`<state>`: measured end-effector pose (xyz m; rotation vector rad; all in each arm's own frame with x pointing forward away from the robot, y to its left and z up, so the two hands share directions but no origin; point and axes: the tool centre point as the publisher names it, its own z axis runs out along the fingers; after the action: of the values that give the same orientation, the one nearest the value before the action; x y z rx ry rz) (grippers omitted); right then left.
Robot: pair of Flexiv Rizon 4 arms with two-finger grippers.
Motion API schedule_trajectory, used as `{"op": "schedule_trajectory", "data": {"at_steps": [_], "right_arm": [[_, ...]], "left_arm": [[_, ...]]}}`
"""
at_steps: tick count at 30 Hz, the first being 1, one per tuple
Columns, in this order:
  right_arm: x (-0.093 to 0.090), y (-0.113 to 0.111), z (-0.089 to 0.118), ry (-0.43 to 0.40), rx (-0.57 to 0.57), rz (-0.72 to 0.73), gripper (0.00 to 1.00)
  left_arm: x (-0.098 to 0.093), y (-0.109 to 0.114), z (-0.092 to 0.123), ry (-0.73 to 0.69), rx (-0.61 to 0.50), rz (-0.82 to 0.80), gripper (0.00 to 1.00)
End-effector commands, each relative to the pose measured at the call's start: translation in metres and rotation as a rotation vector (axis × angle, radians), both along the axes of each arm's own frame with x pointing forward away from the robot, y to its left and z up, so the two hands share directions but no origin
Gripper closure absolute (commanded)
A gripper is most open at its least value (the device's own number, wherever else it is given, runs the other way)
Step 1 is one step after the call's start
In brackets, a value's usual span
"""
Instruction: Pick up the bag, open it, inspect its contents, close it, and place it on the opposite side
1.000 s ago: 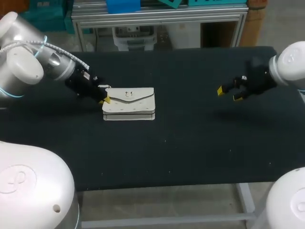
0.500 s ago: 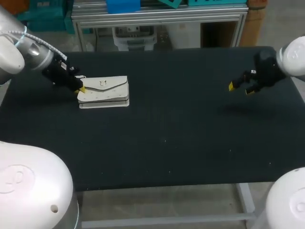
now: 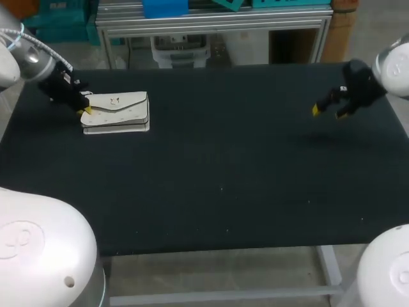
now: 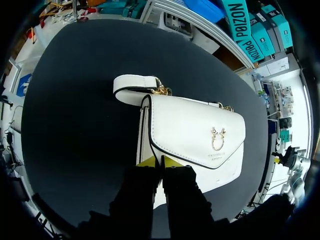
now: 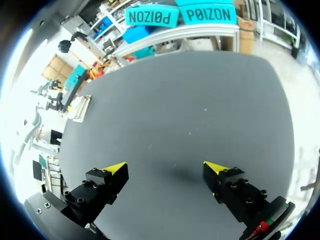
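As the left gripper (image 4: 160, 161) pinches one bag (image 4: 197, 131), the right gripper (image 5: 165, 168) gapes.

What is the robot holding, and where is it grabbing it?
The left gripper pinches the white bag by the edge of one end. The right gripper is open and holds nothing.

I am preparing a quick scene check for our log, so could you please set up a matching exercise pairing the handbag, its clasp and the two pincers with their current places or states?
Things:
1. left pincer
2. right pincer
3. white handbag
4. gold clasp

Places or states:
A. open, above bare table
B. on the front of the flap
C. shut on the handbag's edge
D. lying flat at the table's left end, flap closed

Pairs: 1-C, 2-A, 3-D, 4-B.
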<state>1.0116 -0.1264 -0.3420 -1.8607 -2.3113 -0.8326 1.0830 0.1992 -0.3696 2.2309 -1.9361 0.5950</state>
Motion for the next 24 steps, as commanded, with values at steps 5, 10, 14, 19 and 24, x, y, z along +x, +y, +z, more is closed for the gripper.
{"op": "schedule_trajectory", "data": {"at_steps": [5, 10, 14, 19, 24], "right_arm": [[0.017, -0.014, 0.011, 0.05, -0.045, 0.045, 0.0], [0.017, -0.014, 0.011, 0.05, -0.045, 0.045, 0.0], [0.017, -0.014, 0.011, 0.05, -0.045, 0.045, 0.0], [0.017, -0.013, 0.01, 0.063, -0.094, 0.03, 0.0], [0.021, -0.019, 0.018, 0.119, -0.225, -0.047, 0.0]], "left_arm": [[0.014, 0.025, 0.003, 0.014, 0.042, 0.036, 1.0], [0.014, 0.025, 0.003, 0.014, 0.042, 0.036, 1.0], [0.014, 0.025, 0.003, 0.014, 0.042, 0.036, 1.0], [0.014, 0.025, 0.003, 0.014, 0.042, 0.036, 1.0], [0.027, 0.044, 0.015, -0.034, 0.083, 0.066, 1.0]]}}
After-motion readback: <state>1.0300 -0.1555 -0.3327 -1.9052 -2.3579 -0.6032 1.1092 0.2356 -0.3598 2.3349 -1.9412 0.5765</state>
